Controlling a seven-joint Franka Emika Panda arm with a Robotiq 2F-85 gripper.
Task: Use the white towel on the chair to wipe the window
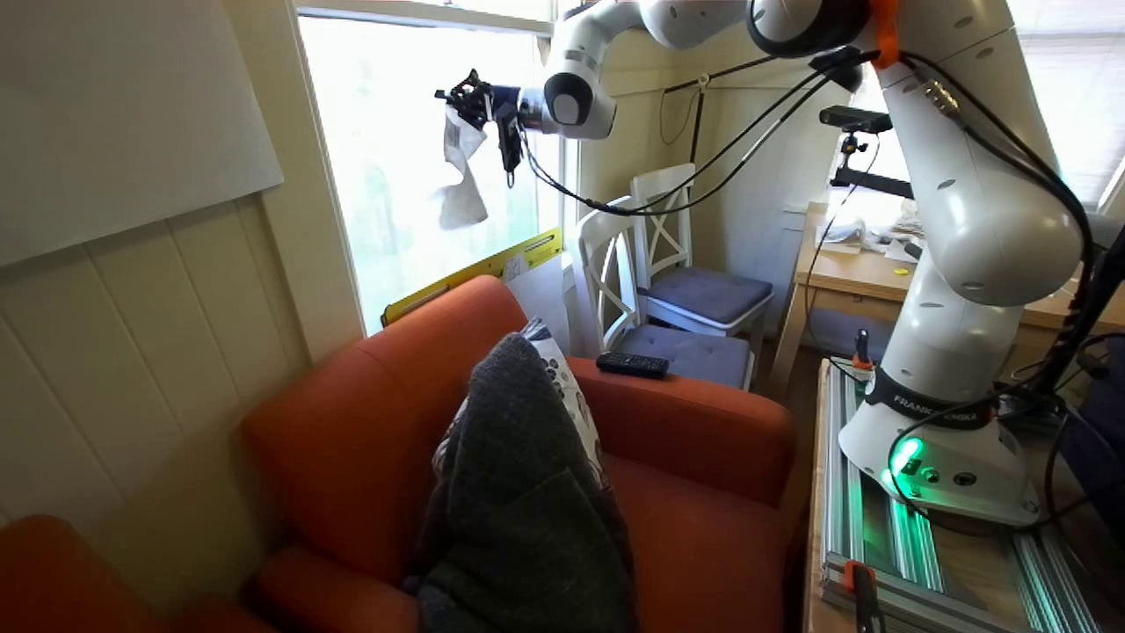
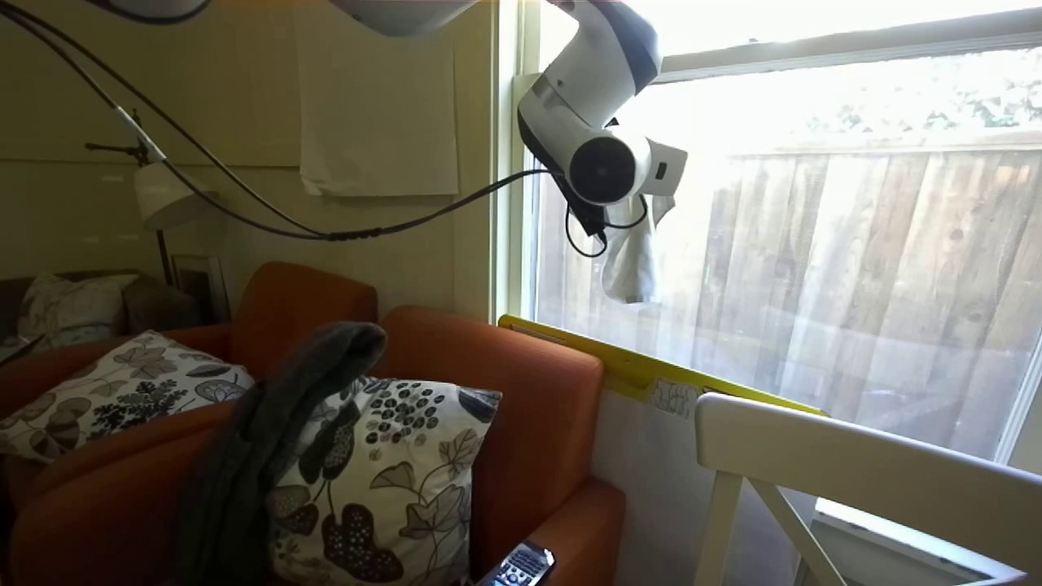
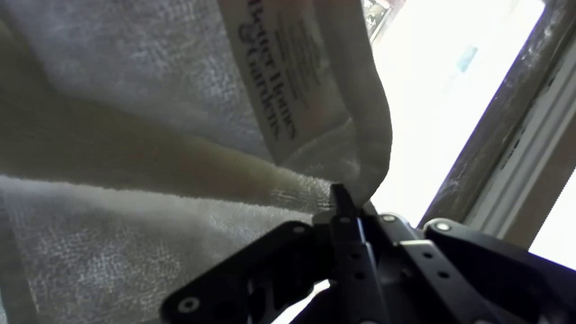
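Nearest to us, in the wrist view, the gripper (image 3: 353, 200) was clenched on the towel (image 3: 180, 108), an edge of it caught between the fingertips (image 3: 344, 204). From that grip the towel spread in folds over much of the view, and we could read "Better Homes & Gardens" on its label (image 3: 274, 76), just beyond the tips.

In both exterior views a grey blanket (image 1: 527, 501) leaned against a patterned cushion (image 2: 383, 480) on an orange armchair (image 1: 694, 545), with a black remote (image 1: 633, 365) lying on the armrest (image 1: 712, 409). Past that, in an exterior view, we saw two white chairs (image 1: 690, 352), their seats grey, well apart from the towel. Behind the armchair a yellow strip (image 2: 631, 372) ran along the lower part of the window (image 1: 395, 167).

Higher and farther back, the arm (image 1: 976, 229) stretched out to that window, and the towel hung beneath the gripper, in front of the window and above the yellow strip. In the glare we could not tell whether the towel touched the window or hung just short of it. Farthest of all, in an exterior view, we saw a wooden fence (image 2: 773, 236) through the window.
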